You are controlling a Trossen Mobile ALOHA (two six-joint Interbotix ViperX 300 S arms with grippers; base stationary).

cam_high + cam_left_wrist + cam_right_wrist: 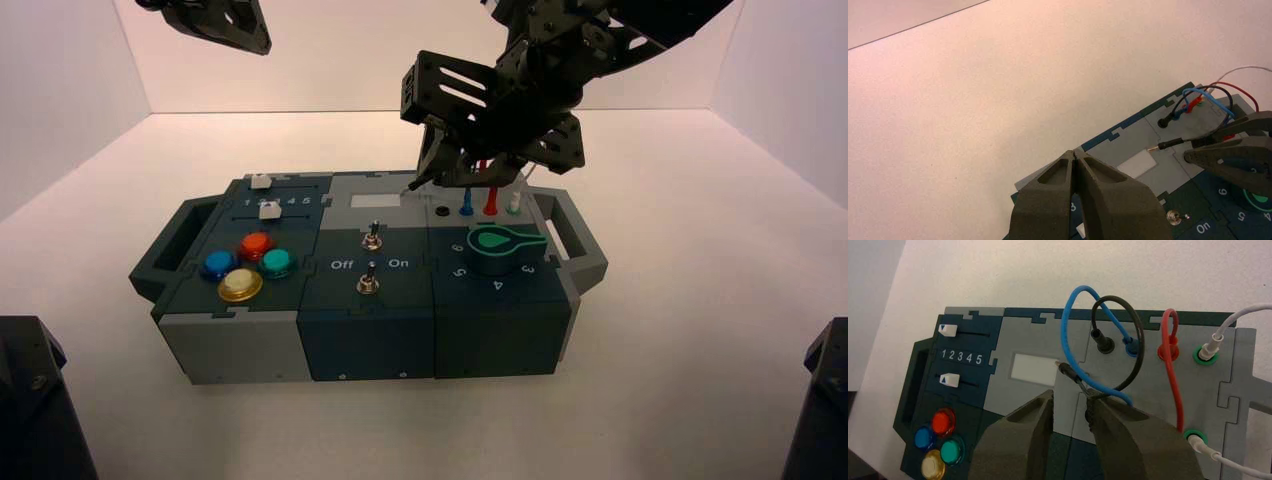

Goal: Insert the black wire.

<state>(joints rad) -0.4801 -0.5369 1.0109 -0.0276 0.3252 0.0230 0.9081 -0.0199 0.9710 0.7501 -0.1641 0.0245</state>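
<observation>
Here, right end effector grasping black wire behind free plug, frame centre; cable limp, plug stiff. Left end effector clenched, empty.

In the high view the right end effector covers the far right part of the box, hiding the wire loops there, and the left arm is cut off by the top edge. In the right wrist view the blue wire and the black wire pass behind the fingers; whether these pinch either wire is hidden.
</observation>
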